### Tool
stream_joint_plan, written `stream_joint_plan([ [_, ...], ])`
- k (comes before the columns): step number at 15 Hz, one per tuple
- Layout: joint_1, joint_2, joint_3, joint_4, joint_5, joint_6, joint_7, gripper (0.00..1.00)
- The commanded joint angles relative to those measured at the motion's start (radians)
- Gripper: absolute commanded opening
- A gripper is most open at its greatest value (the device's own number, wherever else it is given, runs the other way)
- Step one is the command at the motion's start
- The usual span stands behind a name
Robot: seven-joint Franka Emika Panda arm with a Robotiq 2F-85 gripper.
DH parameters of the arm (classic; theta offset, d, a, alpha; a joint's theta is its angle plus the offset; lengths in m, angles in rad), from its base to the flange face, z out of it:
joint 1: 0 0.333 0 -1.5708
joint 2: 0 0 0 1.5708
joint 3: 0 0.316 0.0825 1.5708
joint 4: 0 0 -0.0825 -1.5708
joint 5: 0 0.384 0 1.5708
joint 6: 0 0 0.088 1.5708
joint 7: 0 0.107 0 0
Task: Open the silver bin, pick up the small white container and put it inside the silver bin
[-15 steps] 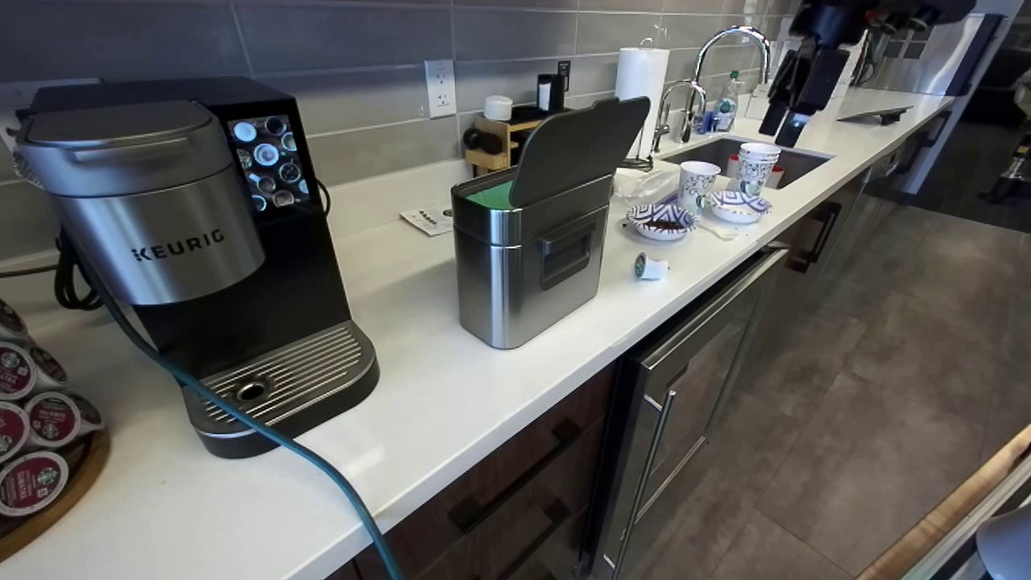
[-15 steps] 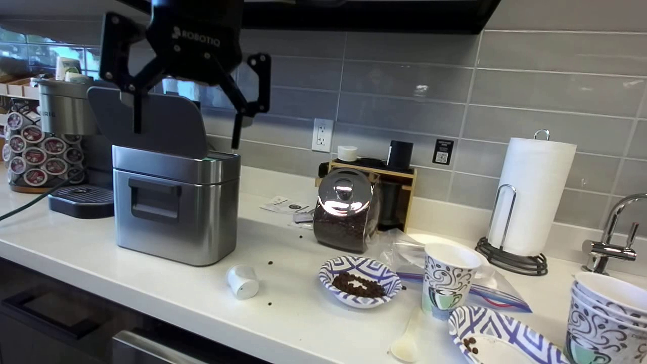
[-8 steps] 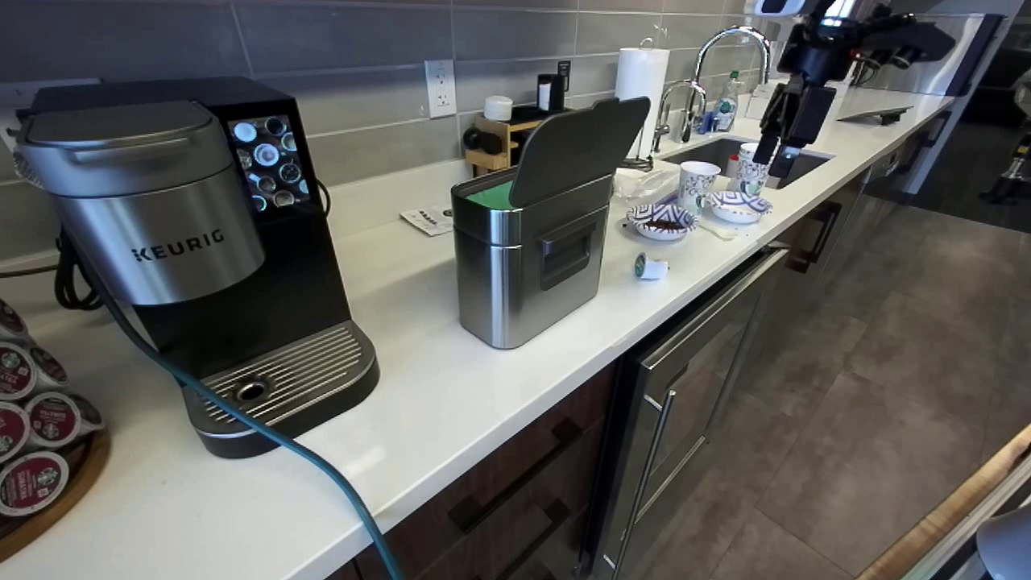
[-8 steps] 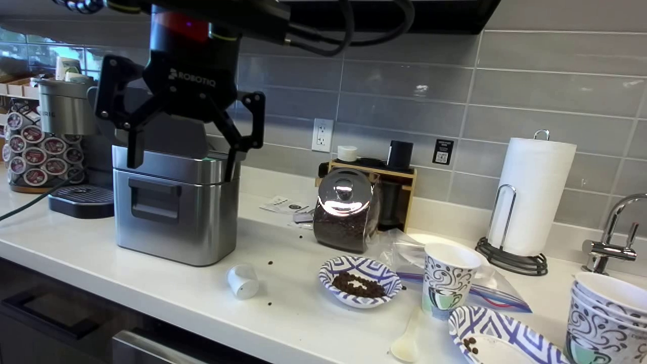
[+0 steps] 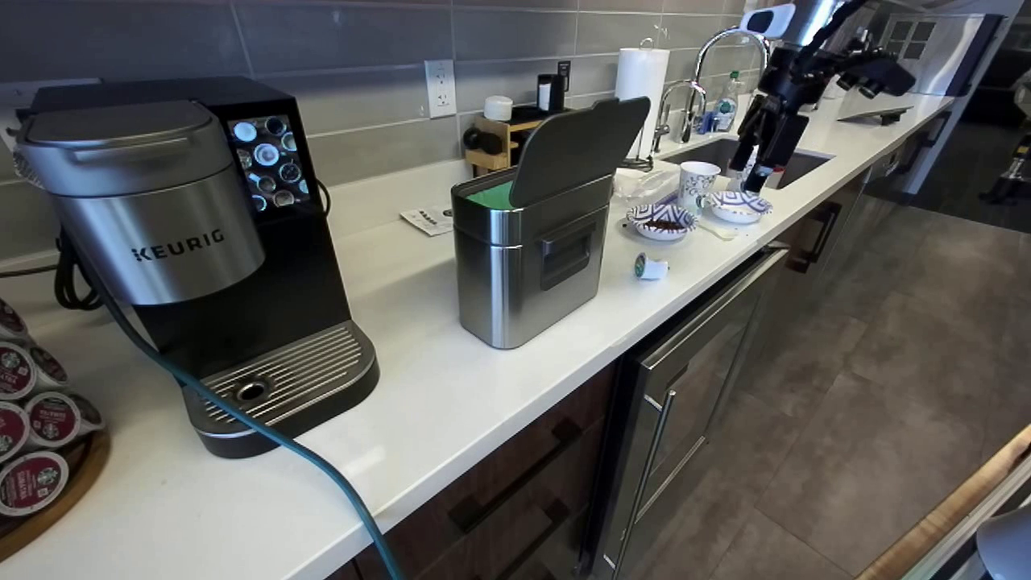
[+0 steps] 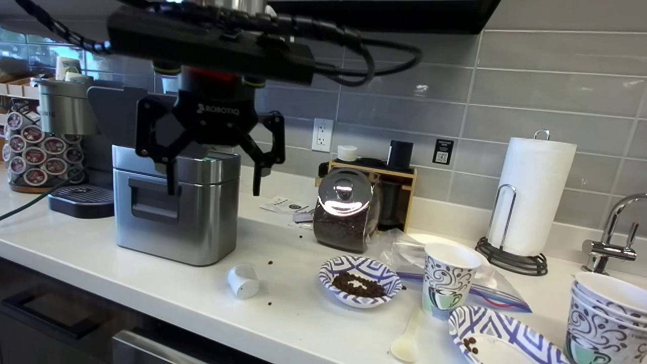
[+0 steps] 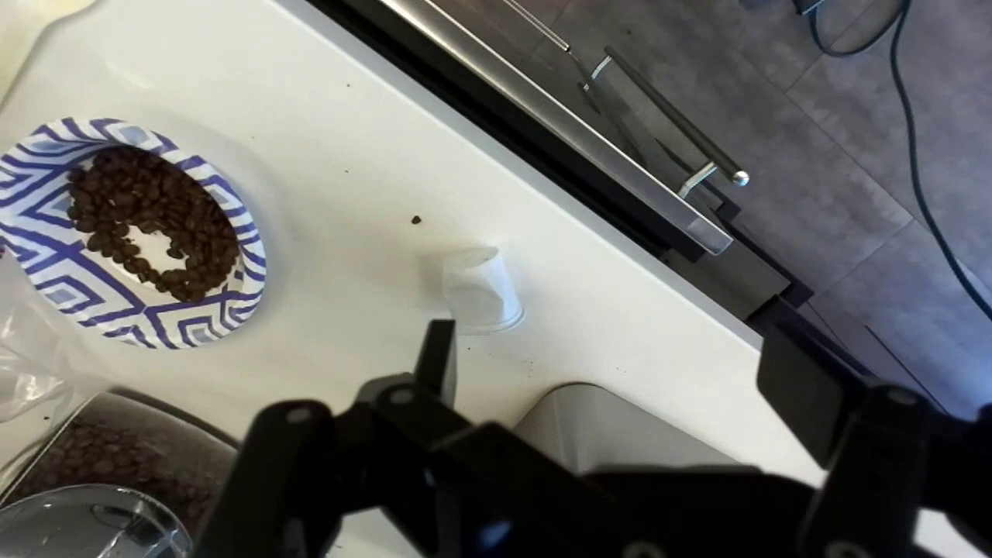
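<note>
The silver bin (image 5: 527, 274) stands on the white counter with its dark lid (image 5: 576, 153) raised and a green lining (image 5: 493, 196) at its top. On its side beside the bin lies the small white container (image 6: 243, 281), its greenish end facing the bin in an exterior view. My gripper (image 6: 214, 191) hangs above the counter, open and holding nothing. In the wrist view, the container (image 7: 482, 293) appears just past the tip of the left-hand finger (image 7: 439, 358). A corner of the bin (image 7: 589, 430) shows between the spread jaws [the lid covers the rest].
A Keurig coffee machine (image 5: 161, 225) stands beyond the bin. Near the container are a patterned bowl of coffee beans (image 6: 360, 299), a paper cup (image 6: 447, 278) and a jar of beans (image 6: 339, 222). The counter's front edge runs close to the container.
My gripper has come down, jaws still open. It has shifted rightward in one exterior picture and leftward in another. The bin, its raised lid and the container have stayed put.
</note>
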Motion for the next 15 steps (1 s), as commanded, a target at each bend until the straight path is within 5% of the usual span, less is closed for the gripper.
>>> stream_joint_plan([
  [1,0.003,0.082,-0.012,-0.033,0.036,0.119,-0.109,1.00],
  [15,-0.033,0.340,0.055,-0.030,0.369,0.370,-0.479,1.00],
])
